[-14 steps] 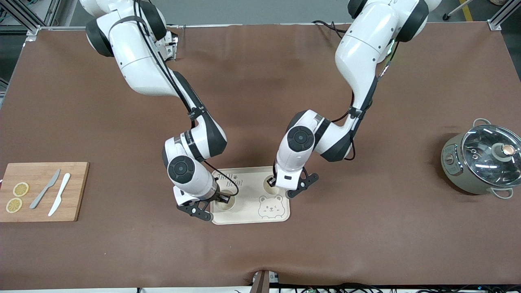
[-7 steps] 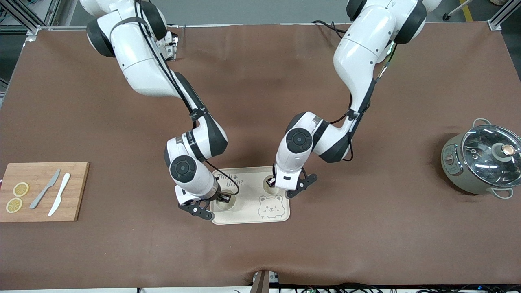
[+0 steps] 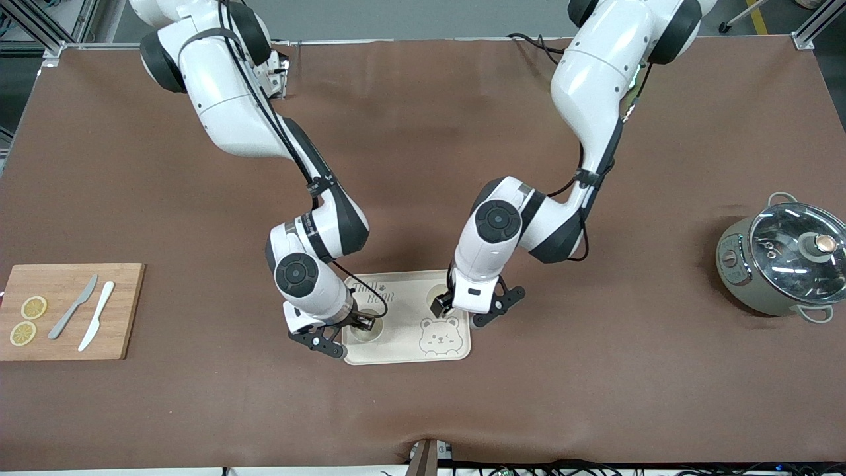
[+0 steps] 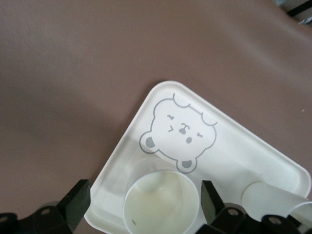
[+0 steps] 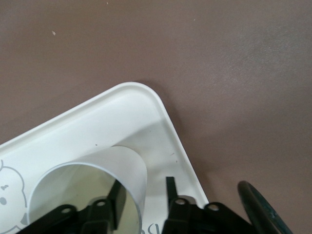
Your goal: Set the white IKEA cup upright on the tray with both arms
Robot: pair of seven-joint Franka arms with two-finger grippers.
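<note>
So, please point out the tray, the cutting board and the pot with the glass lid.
tray (image 3: 406,354): front view, bare strip by its rim nearest the camera.
cutting board (image 3: 125,311): front view, bare wood beside the knives.
pot (image 3: 743,281): front view, its outer wall.

A cream tray (image 3: 403,354) with rounded corners, a raised rim, grey lettering and a bear face is lying flat just below the middle of the front view. Two white cups are standing upright on it, mouths up: one cup (image 3: 367,330) is sitting at the tray's lower left in that view, and the other cup (image 3: 439,295) is sitting near its upper right, largely hidden.
</note>
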